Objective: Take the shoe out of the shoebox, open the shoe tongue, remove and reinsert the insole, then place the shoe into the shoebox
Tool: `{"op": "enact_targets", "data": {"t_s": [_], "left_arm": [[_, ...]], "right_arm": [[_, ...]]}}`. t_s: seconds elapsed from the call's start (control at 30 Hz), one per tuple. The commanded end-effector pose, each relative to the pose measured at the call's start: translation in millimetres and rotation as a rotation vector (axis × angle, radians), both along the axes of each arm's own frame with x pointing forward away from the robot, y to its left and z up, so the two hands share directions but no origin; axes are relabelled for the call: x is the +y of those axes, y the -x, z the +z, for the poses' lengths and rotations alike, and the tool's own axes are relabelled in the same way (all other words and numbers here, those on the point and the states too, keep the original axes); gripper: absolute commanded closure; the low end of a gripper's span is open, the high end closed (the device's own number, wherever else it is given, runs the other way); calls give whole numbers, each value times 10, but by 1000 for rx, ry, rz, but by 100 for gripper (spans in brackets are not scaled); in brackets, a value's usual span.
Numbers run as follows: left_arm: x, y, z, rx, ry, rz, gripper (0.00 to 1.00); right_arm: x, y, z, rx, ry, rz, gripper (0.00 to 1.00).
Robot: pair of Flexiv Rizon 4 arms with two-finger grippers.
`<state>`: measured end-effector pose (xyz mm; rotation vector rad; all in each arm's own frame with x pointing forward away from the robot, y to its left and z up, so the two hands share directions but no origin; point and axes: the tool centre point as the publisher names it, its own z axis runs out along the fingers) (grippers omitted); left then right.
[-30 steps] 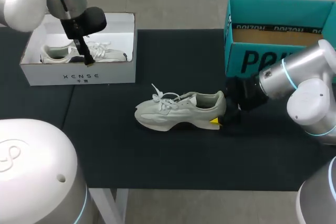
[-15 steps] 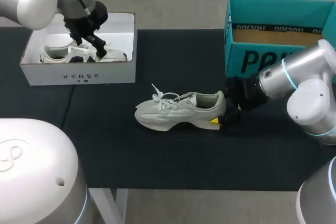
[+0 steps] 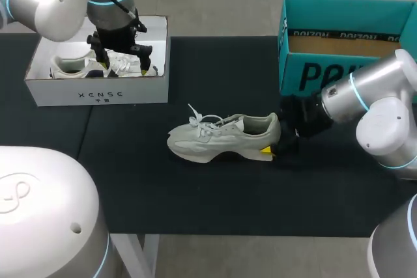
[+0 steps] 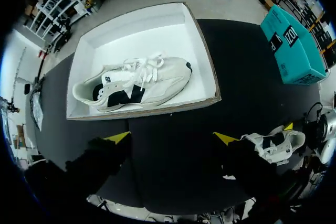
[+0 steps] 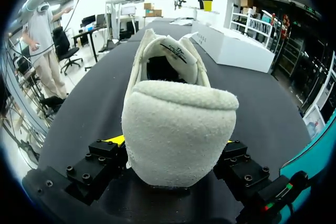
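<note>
While the black table (image 3: 215, 193) carries a teal shoebox (image 3: 345, 76) far right and a white shoebox (image 3: 98, 92) far left, the pale shoe (image 3: 221, 136) stands on its sole between them, outside both; right gripper (image 5: 170, 141) clamps its heel; left gripper (image 4: 172, 138) hangs spread wide over the white shoebox's second shoe (image 4: 134, 82).

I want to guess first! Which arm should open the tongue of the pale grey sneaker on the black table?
Probably left. The right gripper is shut on the heel of the pale grey sneaker, steadying it. The left gripper is open above the white cardboard shoebox, and the laces point its way.
</note>
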<state>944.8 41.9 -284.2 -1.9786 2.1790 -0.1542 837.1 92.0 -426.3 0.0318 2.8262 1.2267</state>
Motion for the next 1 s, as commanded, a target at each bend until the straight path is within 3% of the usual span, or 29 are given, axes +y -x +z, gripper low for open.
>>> {"op": "enact_targets", "data": {"t_s": [0.03,0.27,0.53,1.0], "left_arm": [[-296,25,-61,17,-26,66,0],[-852,114,-145,24,-8,-92,0],[-1356,305,-211,32,29,-145,0],[-1381,324,-188,18,35,-131,0]], "right_arm": [[43,-7,-72,-2,1,-2,100],[43,-7,-72,-2,1,-2,100],[43,-7,-72,-2,1,-2,100],[43,-7,-72,-2,1,-2,100]]}}
